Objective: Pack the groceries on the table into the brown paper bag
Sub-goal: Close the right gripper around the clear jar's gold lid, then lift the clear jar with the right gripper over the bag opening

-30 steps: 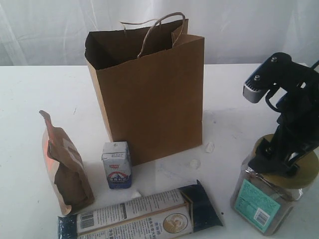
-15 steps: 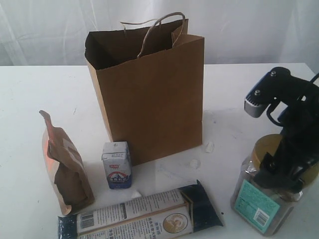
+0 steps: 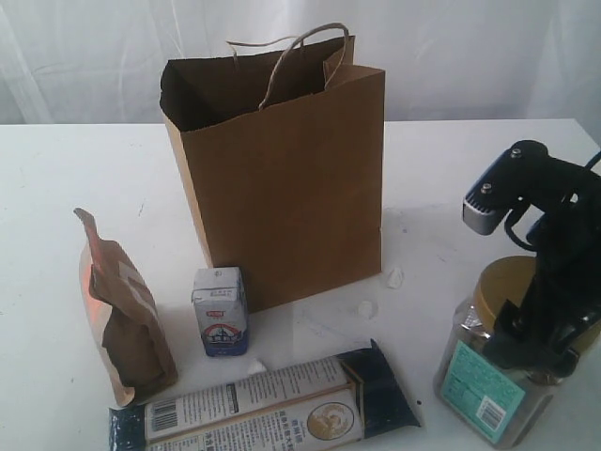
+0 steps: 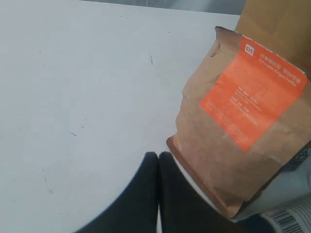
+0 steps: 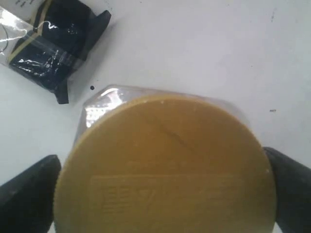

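The brown paper bag (image 3: 282, 178) stands open at the back middle of the table (image 3: 75, 178). In front of it are a brown pouch (image 3: 127, 315) (image 4: 243, 126), a small white-blue carton (image 3: 221, 310) and a long blue-white packet (image 3: 263, 409) (image 5: 53, 43) lying flat. At the front right stands the big clear jar (image 3: 493, 381) with its gold lid (image 5: 165, 165). My right gripper (image 3: 540, 334) (image 5: 160, 189) is open, one finger on each side of the lid. My left gripper (image 4: 159, 155) is shut and empty, well above the table and away from the pouch.
Small white crumpled scraps (image 3: 394, 277) lie on the table by the bag's front right corner. A white curtain (image 3: 470, 56) hangs behind the table. The packet's dark end (image 3: 385, 390) lies close to the jar.
My right gripper has come down over the jar, so its fingers now sit lower around the gold lid. Nothing else has moved.
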You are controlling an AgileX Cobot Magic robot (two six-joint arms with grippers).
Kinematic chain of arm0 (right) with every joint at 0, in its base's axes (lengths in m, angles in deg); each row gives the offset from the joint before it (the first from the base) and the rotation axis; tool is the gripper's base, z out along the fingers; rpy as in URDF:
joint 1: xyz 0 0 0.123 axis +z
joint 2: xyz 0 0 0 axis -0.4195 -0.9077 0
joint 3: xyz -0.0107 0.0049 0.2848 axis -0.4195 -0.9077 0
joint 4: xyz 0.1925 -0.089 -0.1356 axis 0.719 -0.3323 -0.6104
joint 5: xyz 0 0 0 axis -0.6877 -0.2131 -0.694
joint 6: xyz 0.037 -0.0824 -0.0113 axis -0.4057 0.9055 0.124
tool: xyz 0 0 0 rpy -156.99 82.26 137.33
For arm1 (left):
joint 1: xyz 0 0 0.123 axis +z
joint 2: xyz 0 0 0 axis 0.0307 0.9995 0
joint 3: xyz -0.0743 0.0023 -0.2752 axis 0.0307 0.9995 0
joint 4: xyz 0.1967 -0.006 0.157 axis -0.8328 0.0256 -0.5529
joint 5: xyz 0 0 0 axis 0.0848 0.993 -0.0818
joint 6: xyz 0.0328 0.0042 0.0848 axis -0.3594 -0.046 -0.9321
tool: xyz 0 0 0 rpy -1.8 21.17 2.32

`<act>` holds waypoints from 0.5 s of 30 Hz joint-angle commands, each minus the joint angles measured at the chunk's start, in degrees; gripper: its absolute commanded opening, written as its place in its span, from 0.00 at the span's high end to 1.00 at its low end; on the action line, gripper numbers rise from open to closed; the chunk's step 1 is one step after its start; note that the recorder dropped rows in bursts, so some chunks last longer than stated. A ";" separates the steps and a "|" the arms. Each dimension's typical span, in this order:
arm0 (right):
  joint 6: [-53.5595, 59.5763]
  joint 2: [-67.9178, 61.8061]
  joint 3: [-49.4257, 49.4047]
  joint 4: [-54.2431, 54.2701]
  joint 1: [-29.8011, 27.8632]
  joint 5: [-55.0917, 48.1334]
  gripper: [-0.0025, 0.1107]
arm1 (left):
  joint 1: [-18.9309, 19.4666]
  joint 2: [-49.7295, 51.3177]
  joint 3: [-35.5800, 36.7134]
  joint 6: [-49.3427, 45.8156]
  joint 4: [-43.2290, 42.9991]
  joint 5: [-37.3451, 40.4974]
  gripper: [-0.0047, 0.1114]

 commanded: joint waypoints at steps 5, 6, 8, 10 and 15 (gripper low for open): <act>0.68 0.29 -0.30 0.48 0.02 -1.22 0.06 | -0.32 -0.16 0.37 0.47 0.64 -0.18 0.96; 0.68 0.37 -0.30 0.48 0.02 -0.94 0.06 | -0.32 -0.16 0.37 0.47 0.64 -0.18 0.96; -0.19 0.65 -0.30 0.48 0.11 -0.11 0.06 | -0.32 -0.16 0.37 0.47 0.64 -0.18 0.96; -0.98 1.61 -0.30 0.48 0.11 1.13 0.10 | -0.32 -0.16 0.37 0.47 0.64 -0.18 0.96; -3.24 4.05 -0.30 0.48 0.11 1.72 0.32 | -0.32 -0.16 0.37 0.47 0.64 -0.18 0.96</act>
